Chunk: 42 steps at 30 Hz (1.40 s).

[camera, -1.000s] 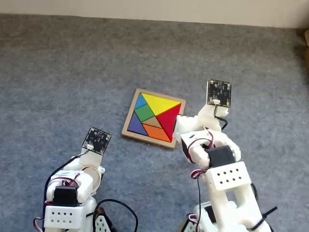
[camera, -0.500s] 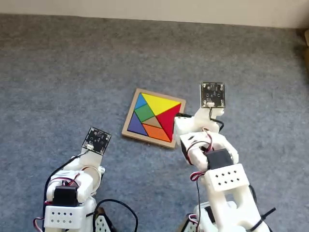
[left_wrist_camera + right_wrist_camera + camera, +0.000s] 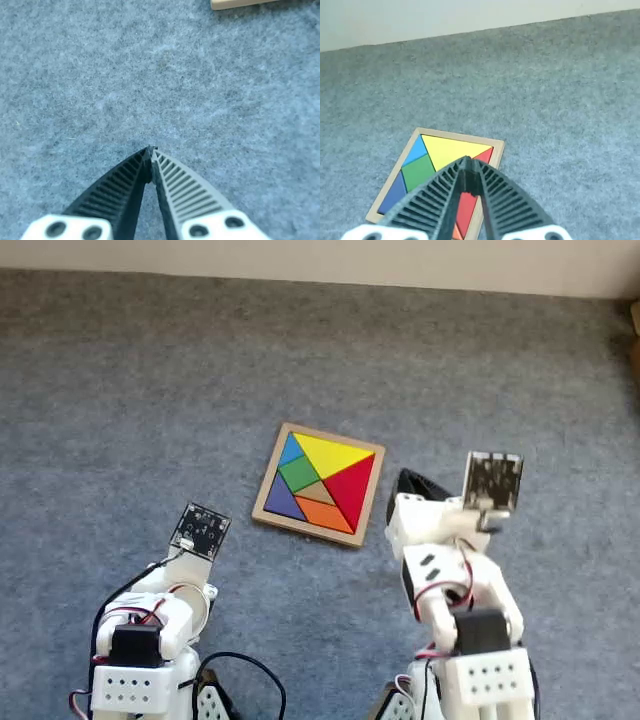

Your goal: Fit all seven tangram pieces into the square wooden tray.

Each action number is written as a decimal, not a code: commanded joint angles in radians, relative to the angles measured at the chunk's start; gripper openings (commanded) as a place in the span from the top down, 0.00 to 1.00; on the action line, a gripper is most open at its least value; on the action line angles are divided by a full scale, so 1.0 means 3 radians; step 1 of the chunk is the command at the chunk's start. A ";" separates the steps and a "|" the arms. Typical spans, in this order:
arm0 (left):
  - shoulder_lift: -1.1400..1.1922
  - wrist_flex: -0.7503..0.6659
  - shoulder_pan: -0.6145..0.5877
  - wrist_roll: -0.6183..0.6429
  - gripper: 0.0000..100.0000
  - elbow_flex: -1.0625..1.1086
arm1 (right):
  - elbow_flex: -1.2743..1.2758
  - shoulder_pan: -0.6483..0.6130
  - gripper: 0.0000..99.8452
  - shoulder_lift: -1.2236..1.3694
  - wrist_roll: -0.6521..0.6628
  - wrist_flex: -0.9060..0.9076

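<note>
Grey carpet (image 3: 120, 370), pale wall (image 3: 300, 255) | tray (image 3: 271, 472) full | left claw (image 3: 151, 150) closed, empty | right claw (image 3: 466, 160) closed beside tray

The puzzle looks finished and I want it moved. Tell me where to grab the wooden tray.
Probably take the wooden tray by its rim along the red triangle, coming from the side of the right gripper. It lies flat, with pieces filling it, so only the outer edge offers a pinch.

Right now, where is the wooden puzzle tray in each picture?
High view: tray mid-picture, on the grey carpet.
Left wrist view: a tan sliver of the tray's rim, far ahead of the left hand.
Right wrist view: tray partly behind the right hand.
Shared landmark: the grey carpet beneath it.
</note>
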 commanded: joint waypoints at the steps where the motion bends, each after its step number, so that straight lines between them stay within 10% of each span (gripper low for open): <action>1: -0.0166 0.0015 -0.0028 -0.0036 0.99 0.0064 | 0.0233 0.0059 0.99 -0.0524 0.0041 0.0008; 20: -0.0166 0.0015 -0.0028 -0.0036 0.99 0.0064 | 0.1655 0.0647 0.99 -0.1424 0.0716 0.0043; 34: -0.0166 0.0015 -0.0028 -0.0036 0.99 0.0064 | 0.1772 0.0662 0.99 -0.1430 0.0736 0.1977; 42: -0.0166 0.0015 -0.0028 -0.0036 0.99 0.0064 | 0.1772 0.0662 0.99 -0.1430 0.0736 0.1956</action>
